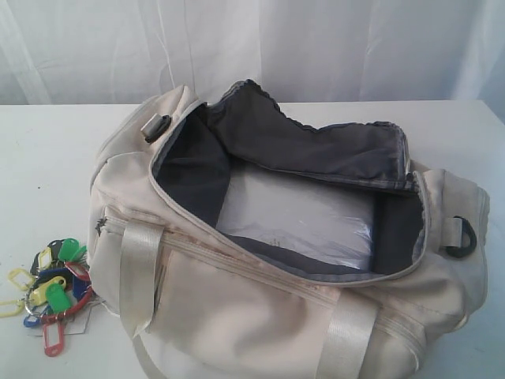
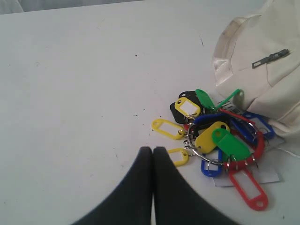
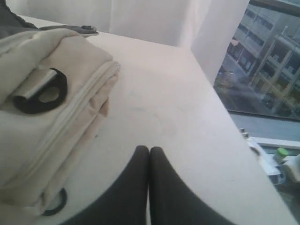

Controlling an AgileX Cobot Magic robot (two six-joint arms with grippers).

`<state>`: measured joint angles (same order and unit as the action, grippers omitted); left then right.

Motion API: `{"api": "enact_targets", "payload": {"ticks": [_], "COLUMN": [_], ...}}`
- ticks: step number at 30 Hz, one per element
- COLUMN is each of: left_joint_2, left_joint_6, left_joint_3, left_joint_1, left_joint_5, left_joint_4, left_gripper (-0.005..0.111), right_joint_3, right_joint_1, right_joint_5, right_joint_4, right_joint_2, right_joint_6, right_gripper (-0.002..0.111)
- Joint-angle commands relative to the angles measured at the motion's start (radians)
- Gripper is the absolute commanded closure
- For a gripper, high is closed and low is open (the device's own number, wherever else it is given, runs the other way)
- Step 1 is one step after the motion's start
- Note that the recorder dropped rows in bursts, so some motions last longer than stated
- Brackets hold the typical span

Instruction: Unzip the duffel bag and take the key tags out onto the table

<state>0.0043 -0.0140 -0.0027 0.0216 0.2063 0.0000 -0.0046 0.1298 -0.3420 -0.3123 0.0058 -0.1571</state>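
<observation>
One duffel bag [image 1: 237, 316], one bunch of key tags [image 2: 220, 140], four yellow tags [image 2: 187, 107] in it, one counter [image 2: 70, 93], two black D-rings [image 1: 463, 241] on the bag, one left end effector [image 2: 152, 150] and one right end effector [image 3: 149, 149]

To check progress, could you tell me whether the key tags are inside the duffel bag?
No, the key tags lie on the table beside the open duffel bag.

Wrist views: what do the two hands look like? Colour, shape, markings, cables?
Left hand and right hand look alike: two plain matte black fingers each, broad at the base, curving in to narrow rounded tips. No markings or cables show. The arms are out of every view.
</observation>
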Motion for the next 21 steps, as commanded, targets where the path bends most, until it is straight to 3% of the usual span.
{"api": "enact_targets", "payload": {"ticks": [1, 9, 21], "left_joint_2": [-0.004, -0.004, -0.004], "left_joint_6": [0.004, 0.004, 0.004], "left_joint_3": [0.003, 0.003, 0.003], "left_joint_1": [-0.007, -0.007, -0.007], "left_joint_5": [0.001, 0.001, 0.001], "left_joint_4": [0.0, 0.0, 0.0], "left_gripper": [0.107, 0.107, 0.107], "right_joint_3": [0.005, 0.005, 0.005], "right_joint_1": [-0.002, -0.002, -0.002], "right_joint_5": [0.022, 0.033, 0.031], "right_joint_4": [0.196, 0.347, 0.347], "right_joint_2": [-0.006, -0.006, -0.006], "right_joint_6": [-0.004, -0.004, -0.004], "right_gripper": [0.108, 0.108, 0.108]}}
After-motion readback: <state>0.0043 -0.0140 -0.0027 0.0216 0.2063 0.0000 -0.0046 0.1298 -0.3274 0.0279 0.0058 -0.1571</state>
